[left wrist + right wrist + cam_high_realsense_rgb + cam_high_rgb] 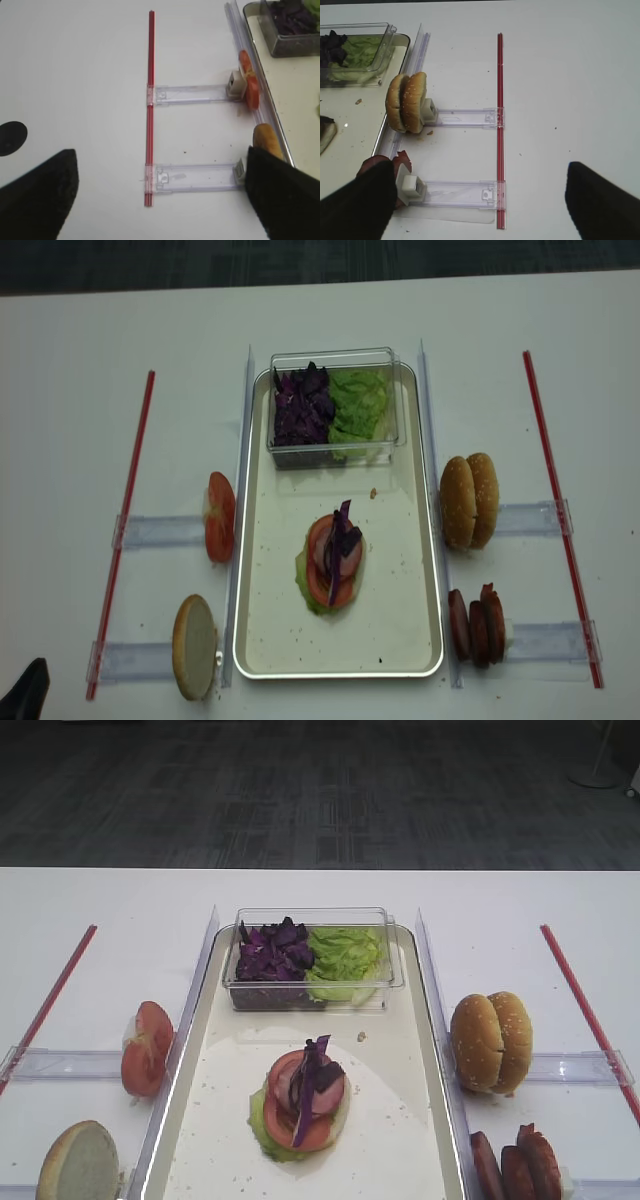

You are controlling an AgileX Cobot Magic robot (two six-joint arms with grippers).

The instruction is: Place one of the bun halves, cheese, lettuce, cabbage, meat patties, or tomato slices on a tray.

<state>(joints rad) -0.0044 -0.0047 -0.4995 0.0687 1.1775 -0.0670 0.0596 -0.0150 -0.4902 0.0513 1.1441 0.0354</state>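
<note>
Tray (420,540): your overhead view shows it whole, with the clear tub (334,445) at its far end and a stack near the middle of its floor: a bun half lowest, lettuce (303,580) on it, tomato slices (322,562) above, cabbage (342,535) strips on top.

Tub contents: purple cabbage on the left, green lettuce on the right.

Left of the tray: a tomato slice (147,1047) standing on edge and a single bun half (79,1161), each at the end of a clear holder.

Right of the tray: two bun halves (491,1041) standing together; meat patties (477,625) on edge nearer you. The forward high view cuts the patties at its lower edge.

Left gripper (162,192): your left wrist view shows both fingers (37,192) spread wide over the bare table beside the red rod (149,100), holding nothing.

Right gripper (482,200): likewise spread wide and empty in the right wrist view, one finger in front of the patties. Neither gripper shows in the forward high view.
</note>
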